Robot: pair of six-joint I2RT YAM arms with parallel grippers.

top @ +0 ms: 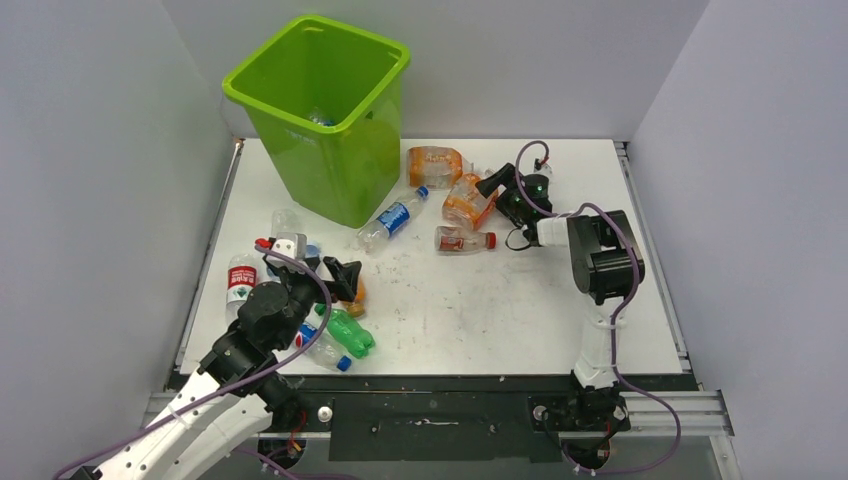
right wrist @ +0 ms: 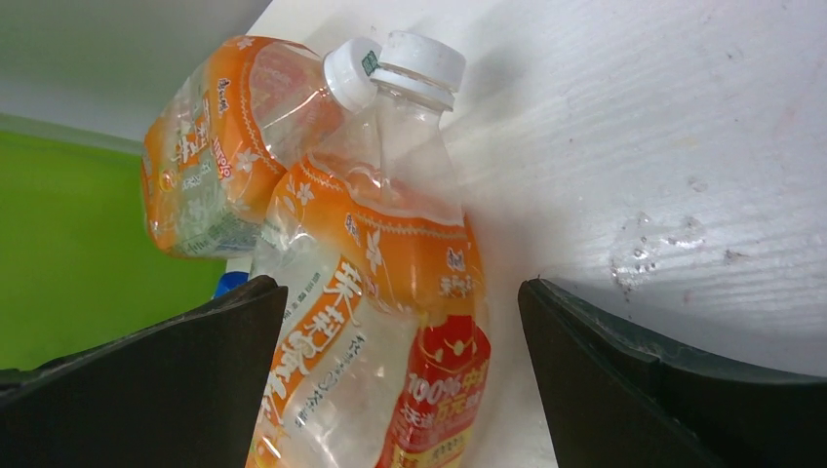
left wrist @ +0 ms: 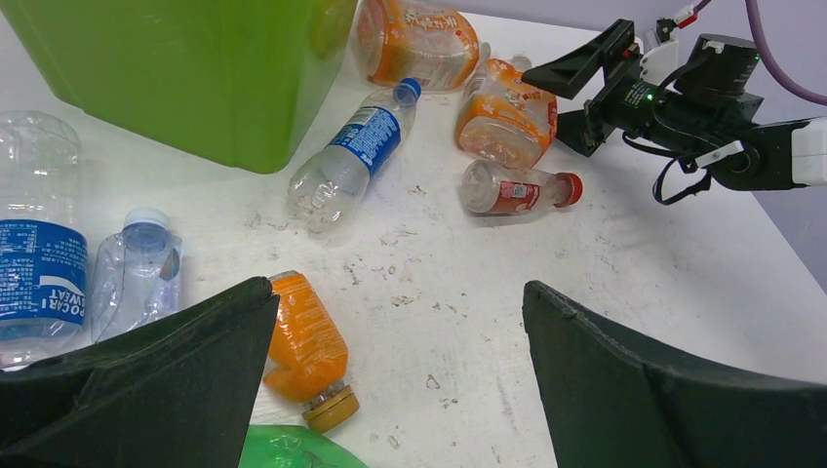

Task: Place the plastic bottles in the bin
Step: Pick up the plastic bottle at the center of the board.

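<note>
Green bin (top: 330,150): upright at the far left of the table (top: 450,310); we make out at least one bottle (top: 320,118) at its bottom.
Done: little, in our judgement.
Left: some ten bottles lie on the table, four by the right claw, the rest by the left one.
Right claw (right wrist: 400,288): spread wide either side of an orange-label bottle (right wrist: 390,322), not pinching it; we cannot tell if it touches.
Left claw (left wrist: 398,292): spread and empty, over a small orange bottle (left wrist: 304,346) and a green one (left wrist: 293,450).
In the way: a second orange-label bottle (right wrist: 215,146) lies against the first, so we expect a squeeze to shove it.
</note>
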